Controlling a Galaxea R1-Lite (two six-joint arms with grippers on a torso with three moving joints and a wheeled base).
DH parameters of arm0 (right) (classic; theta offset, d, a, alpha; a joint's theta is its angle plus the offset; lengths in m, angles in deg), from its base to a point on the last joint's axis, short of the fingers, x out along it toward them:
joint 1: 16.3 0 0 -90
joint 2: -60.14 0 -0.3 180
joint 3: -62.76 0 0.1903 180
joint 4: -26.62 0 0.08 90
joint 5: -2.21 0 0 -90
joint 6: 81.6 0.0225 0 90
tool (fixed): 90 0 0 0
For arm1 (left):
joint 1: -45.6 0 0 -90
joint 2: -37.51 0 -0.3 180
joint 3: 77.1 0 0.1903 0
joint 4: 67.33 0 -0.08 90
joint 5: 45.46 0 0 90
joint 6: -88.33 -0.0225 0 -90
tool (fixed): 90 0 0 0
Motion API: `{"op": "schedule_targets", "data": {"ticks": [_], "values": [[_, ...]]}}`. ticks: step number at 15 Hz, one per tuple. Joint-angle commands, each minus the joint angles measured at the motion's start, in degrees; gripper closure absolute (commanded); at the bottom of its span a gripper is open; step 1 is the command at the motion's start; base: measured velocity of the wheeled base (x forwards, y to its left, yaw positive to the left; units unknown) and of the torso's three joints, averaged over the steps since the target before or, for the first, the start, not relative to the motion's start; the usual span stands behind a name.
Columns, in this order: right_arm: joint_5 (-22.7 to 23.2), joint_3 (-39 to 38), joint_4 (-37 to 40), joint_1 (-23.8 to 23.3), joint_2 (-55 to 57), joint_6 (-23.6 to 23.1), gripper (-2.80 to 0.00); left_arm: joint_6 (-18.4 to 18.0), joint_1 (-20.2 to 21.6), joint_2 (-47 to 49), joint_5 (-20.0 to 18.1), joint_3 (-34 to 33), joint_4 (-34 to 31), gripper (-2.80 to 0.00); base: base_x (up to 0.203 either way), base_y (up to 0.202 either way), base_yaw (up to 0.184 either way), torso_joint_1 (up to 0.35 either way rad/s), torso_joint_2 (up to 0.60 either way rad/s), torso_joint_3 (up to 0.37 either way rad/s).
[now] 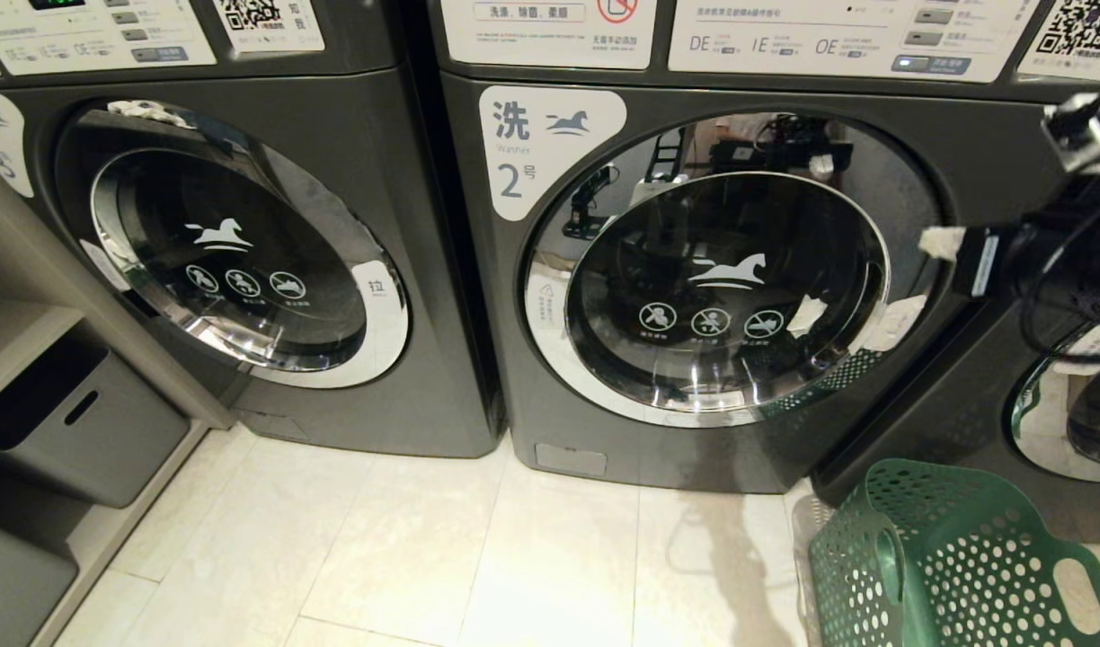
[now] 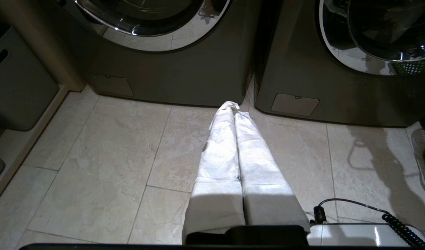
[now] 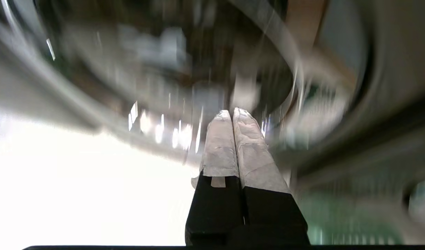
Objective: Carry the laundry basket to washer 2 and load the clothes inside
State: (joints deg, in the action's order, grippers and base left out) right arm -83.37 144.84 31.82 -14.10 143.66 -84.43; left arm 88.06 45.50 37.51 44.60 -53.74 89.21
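**Basket on the floor, both grippers empty**

The tall dark green perforated plastic laundry basket (image 1: 954, 566) stands on the tiled floor, right of and below the dark grey front-load washer 2 (image 1: 730, 270), whose round door is closed. The right gripper (image 3: 232, 113), jaws pressed together on nothing, is raised before that door, well above the basket. The left gripper (image 2: 233, 107), likewise closed and empty, hangs over the floor.

Your right arm reaches in from the right edge of the head view, black and hung with cables, its claw (image 1: 941, 241) at mid-height with the white-taped fingertips (image 3: 233, 116) pressed together and empty. Your left claw (image 2: 235, 107) hangs low, pointing forward and down, its two long white-wrapped fingers (image 2: 219, 152) closed flat against each other, holding nothing.
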Motion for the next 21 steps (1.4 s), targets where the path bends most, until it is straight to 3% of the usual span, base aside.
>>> {"op": "schedule_targets", "data": {"ticks": [1,6,8,11,13,15,16,18,21], "values": [[0.1,-15.5,1.6,-0.7,-11.5,0.8,0.0,0.0,0.0,0.1,0.0,0.0,0.0,0.0,0.0,0.0,0.0,0.0,0.0,0.0],[4.3,-46.5,3.1,-0.6,-36.7,8.4,0.0,0.0,0.0,0.1,0.0,0.0,0.0,0.0,0.0,0.0,0.0,0.0,0.0,0.0],[6.0,-55.2,4.5,-0.6,-46.2,9.0,0.0,0.0,0.0,0.1,0.0,0.0,0.0,0.0,0.0,0.0,0.0,0.0,0.0,0.0],[10.5,-55.9,15.1,0.3,-59.3,9.3,0.0,0.0,0.0,0.0,0.0,0.0,0.0,0.0,0.0,0.0,0.0,0.0,0.0,0.0],[11.3,-55.5,17.4,1.0,-67.0,5.1,0.0,0.0,0.0,0.1,0.0,0.0,0.0,0.0,0.0,0.0,0.0,0.0,0.0,0.0],[8.9,-56.2,16.6,0.6,-69.7,-1.0,0.0,0.0,0.0,0.1,0.0,0.0,0.0,0.0,0.0,0.0,0.0,0.0,0.0,0.0],[8.2,-56.2,17.1,0.2,-70.0,-1.3,0.0,0.0,0.0,0.0,0.0,0.0,0.0,0.0,0.0,0.0,0.0,0.0,0.0,0.0],[1.8,-55.8,20.6,-0.2,-69.1,-1.9,0.0,0.0,0.0,0.1,0.0,0.0,0.0,0.0,0.0,0.0,0.0,0.0,0.0,0.0],[-2.2,-58.5,18.1,-3.3,-72.7,-5.2,0.0,0.0,0.0,0.1,0.0,0.0,0.0,0.0,0.0,0.0,0.0,0.0,0.0,0.0]]}}
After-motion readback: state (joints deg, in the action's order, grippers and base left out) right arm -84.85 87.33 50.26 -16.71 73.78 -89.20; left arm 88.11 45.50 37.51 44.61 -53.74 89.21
